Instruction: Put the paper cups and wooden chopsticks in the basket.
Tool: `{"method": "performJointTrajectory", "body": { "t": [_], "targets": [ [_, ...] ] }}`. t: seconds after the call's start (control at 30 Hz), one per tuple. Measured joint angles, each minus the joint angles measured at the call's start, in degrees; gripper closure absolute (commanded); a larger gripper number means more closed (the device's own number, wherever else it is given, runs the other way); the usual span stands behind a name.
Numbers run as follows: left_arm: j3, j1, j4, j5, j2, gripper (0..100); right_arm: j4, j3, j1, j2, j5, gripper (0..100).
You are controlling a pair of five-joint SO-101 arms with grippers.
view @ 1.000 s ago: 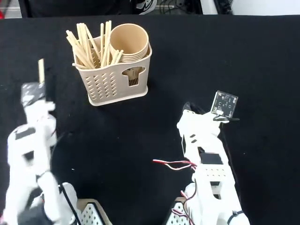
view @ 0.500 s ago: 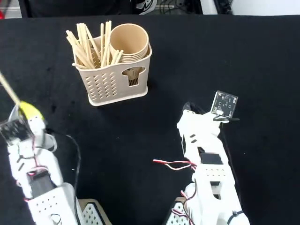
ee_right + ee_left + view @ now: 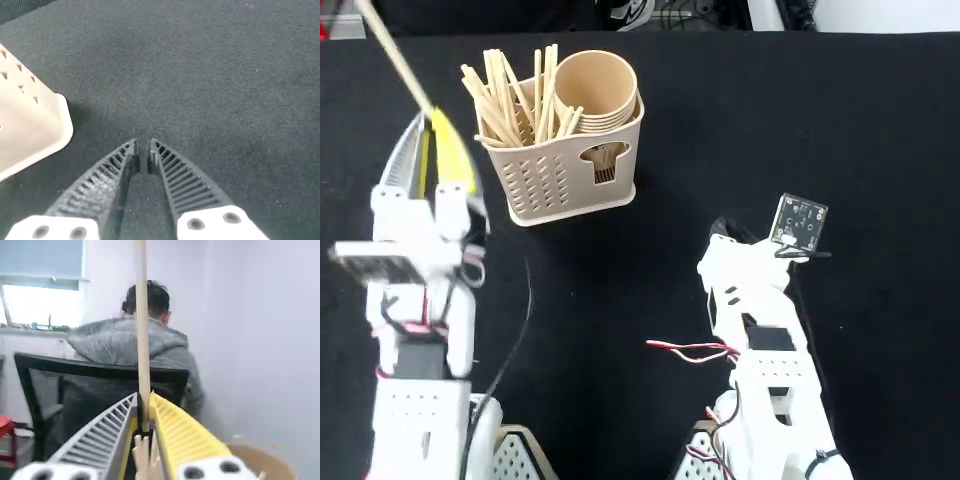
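The left hand [image 3: 428,115] pinches a single wooden chopstick [image 3: 390,45] between its grey and yellow fingers, raised above the black counter [image 3: 770,120] on the left side of the scene. The stick's long axis runs from the pinch up and away toward the far left, so its free end leans away from the basket [image 3: 565,175] rather than toward it. In the left wrist view the same chopstick [image 3: 141,315] stands straight up through the closed tips of that hand [image 3: 144,400].

The basket sits just to the right of the left hand, a little farther back. Its left compartment (the one closer to the loaded hand) already holds a bundle of chopsticks [image 3: 510,95], and its right compartment holds stacked paper cups [image 3: 595,85].

The right hand [image 3: 141,152] hangs low over bare counter, well to the right of the basket and nearer, its fingers pressed together on nothing.

The left arm is clearly the closer one, and it carries the stick. The coming move likely turns on shifting that hand rightward over the left compartment and bringing the stick more upright before letting go.
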Motion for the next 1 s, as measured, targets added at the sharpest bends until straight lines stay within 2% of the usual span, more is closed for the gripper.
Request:
{"method": "performJointTrajectory", "body": {
  "t": [0.13,0.37,0.67,0.83,1.0],
  "targets": [
    [-9.76,0.26,0.0,8.7,13.01,97,0.0,0.0,0.0,0.0,0.0,94.6],
    [-15.74,2.11,0.0,13.63,30.42,97,0.0,0.0,0.0,0.0,0.0,94.6],
    [-15.82,3.34,0.0,13.71,32.0,97,0.0,0.0,0.0,0.0,0.0,94.6],
    [-15.82,3.43,0.0,13.89,32.18,92,0.0,0.0,0.0,0.0,0.0,94.6],
    [-15.82,3.43,0.0,14.33,32.18,91,0.0,0.0,0.0,0.0,0.0,94.6]
  ]
}}
